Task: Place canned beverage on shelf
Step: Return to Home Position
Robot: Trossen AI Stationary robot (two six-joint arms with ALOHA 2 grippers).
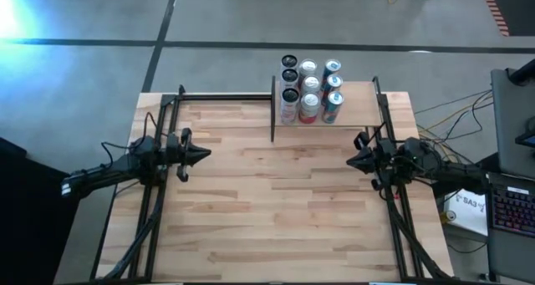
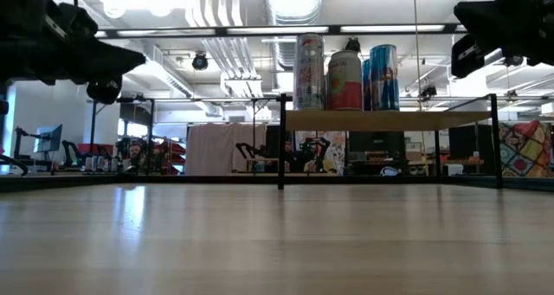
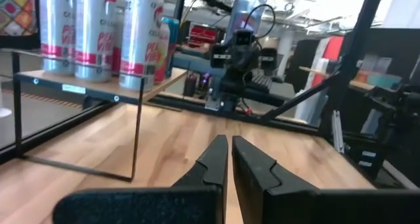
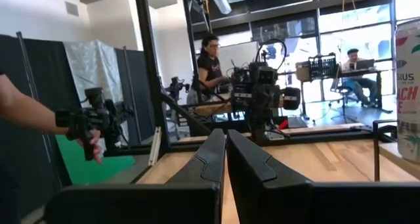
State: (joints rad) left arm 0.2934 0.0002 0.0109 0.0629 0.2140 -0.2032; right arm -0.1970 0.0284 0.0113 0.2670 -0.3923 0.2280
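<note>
- The left gripper (image 1: 201,154) is hovering empty over the left side of the table (image 1: 276,210), its dark fingers (image 3: 210,161) pressing almost together.
- The right gripper (image 1: 354,160) is hanging empty over the right side, closed as well and facing the left one.
- The cans (image 1: 309,89) are standing upright in three rows on the shelf (image 1: 355,109) at the table's far edge, well apart from both grippers.
- The shelf is showing smooth pale wood on thin black rods, and the table striped wooden blocks.
- Beyond the table, a person (image 4: 211,56) is standing.
</note>
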